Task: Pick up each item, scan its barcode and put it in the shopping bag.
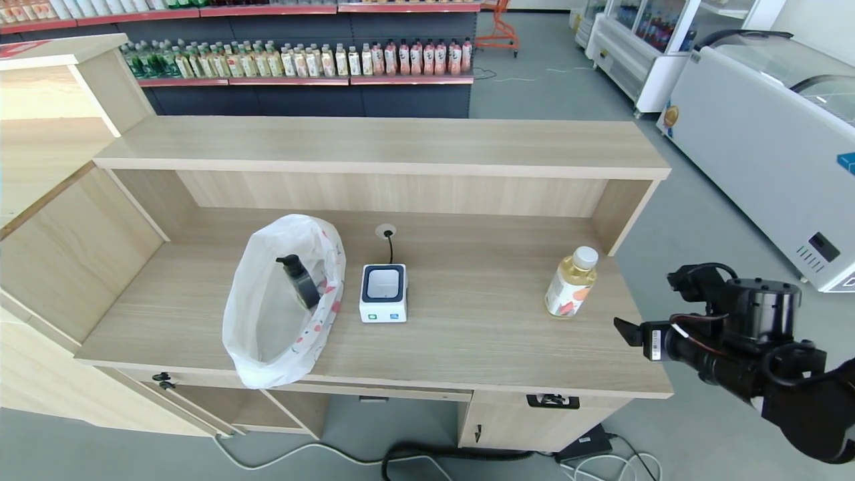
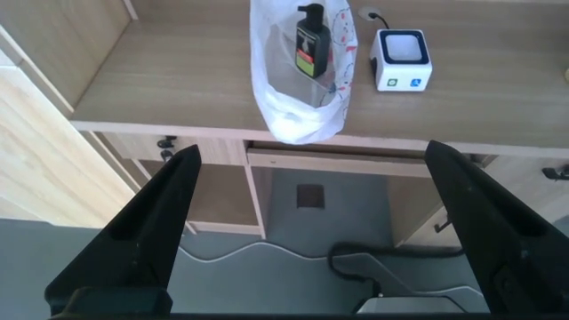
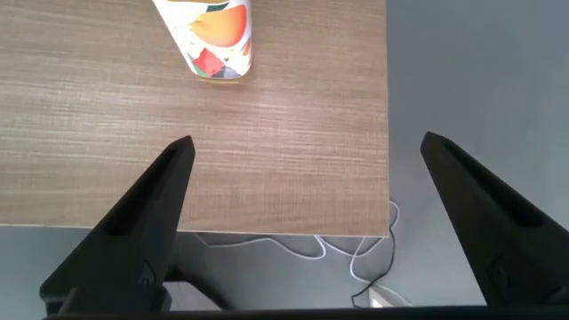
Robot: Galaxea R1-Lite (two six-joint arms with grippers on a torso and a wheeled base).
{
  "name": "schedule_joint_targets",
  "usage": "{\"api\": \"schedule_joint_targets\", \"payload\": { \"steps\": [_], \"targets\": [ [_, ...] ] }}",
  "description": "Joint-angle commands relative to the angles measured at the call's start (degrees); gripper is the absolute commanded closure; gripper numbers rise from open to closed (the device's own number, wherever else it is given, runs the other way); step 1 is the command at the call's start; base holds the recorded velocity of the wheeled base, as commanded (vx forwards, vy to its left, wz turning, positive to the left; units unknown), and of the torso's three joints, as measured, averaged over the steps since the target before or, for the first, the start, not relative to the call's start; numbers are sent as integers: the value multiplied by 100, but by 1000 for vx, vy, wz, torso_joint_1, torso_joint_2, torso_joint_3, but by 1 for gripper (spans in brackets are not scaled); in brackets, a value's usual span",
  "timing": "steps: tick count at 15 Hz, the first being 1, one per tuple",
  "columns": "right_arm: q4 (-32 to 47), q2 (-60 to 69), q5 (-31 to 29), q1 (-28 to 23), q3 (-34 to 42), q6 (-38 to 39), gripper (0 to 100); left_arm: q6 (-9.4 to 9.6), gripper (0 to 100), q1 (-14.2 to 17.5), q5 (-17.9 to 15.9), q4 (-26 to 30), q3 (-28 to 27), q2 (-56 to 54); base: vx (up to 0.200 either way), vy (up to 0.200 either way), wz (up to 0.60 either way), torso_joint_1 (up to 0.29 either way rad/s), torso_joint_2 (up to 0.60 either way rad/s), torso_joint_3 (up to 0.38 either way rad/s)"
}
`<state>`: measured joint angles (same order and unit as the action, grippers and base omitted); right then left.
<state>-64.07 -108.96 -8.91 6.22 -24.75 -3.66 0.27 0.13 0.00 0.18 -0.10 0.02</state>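
Note:
A white shopping bag stands open on the left of the wooden counter, with a black pump bottle inside it. The pump bottle and the bag also show in the left wrist view. A white barcode scanner sits beside the bag. A juice bottle with a white cap stands upright near the counter's right end. My right gripper hovers open off the counter's right front corner, short of the juice bottle. My left gripper is open, high in front of the counter, back from the bag.
The counter has a raised back ledge and side walls. The scanner's cable runs to a grommet. Cables lie on the floor under the desk. Freezers stand to the right, and drink shelves stand behind.

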Motion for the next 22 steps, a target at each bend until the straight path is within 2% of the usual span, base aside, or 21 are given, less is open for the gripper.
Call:
{"api": "schedule_joint_targets", "payload": {
  "steps": [1,8,16,22],
  "targets": [
    [-413,-908,-32,29,-206,5,0,0,0,4,0,-1,1,-2,0,0,0,0,0,0],
    [-439,-1743,-128,178,-1999,32,0,0,0,4,0,-1,1,-2,0,0,0,0,0,0],
    [-61,-2384,-137,697,-3265,23,0,0,0,4,0,-1,1,-2,0,0,0,0,0,0],
    [-114,-2973,-181,793,-3827,-3,0,0,0,4,0,-1,1,-2,0,0,0,0,0,0]
  ]
}}
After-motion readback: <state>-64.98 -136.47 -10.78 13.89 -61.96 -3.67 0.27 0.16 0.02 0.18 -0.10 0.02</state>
